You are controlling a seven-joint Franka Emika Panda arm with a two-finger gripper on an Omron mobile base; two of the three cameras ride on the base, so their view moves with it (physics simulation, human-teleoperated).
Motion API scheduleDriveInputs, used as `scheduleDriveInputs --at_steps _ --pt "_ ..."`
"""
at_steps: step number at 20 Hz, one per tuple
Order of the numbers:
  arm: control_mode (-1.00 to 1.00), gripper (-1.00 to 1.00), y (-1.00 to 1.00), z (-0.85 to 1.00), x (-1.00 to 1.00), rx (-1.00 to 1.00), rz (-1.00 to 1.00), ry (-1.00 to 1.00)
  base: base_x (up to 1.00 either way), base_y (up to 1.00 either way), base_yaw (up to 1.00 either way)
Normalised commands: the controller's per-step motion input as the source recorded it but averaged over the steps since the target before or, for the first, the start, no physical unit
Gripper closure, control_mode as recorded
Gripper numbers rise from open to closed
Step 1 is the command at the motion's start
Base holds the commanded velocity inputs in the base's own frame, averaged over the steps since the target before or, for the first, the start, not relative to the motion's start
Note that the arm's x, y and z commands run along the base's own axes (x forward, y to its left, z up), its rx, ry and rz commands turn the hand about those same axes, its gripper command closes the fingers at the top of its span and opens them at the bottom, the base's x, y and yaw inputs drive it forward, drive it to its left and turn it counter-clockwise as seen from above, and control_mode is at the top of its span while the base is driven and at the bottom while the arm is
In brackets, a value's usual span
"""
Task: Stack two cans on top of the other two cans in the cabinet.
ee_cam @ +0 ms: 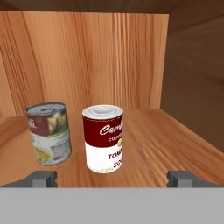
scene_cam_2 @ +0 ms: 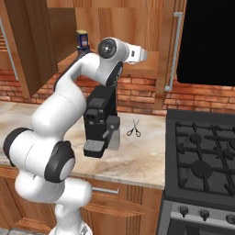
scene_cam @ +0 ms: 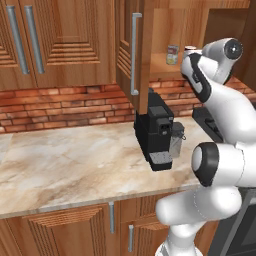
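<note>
A black coffee machine is standing on the marble desk, below the end effector. Scissors are lying beside it, and a dark stove is sitting further right.

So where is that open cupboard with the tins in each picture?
Left base view: the cabinet, top centre, door open.
Right base view: top left, behind the arm.
Hand view: its wooden back wall and shelf.
Shared: coffee machine below it, both base views.
</note>
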Motion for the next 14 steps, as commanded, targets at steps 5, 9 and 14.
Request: scheduleDriveInputs --at_steps 5,9,14 --pt "-1.0 -1.0 0.0 -0.06 0.19 0.0 0.0 0.0 0.0 0.0 0.0" --pt "-1.0 -1.0 0.0 -0.04 0.21 0.0 0.0 0.0 0.0 0.0 0.0" --pt "-1.0 -1.0 0.0 0.0 0.21 0.0 0.0 0.0 0.0 0.0 0.0"
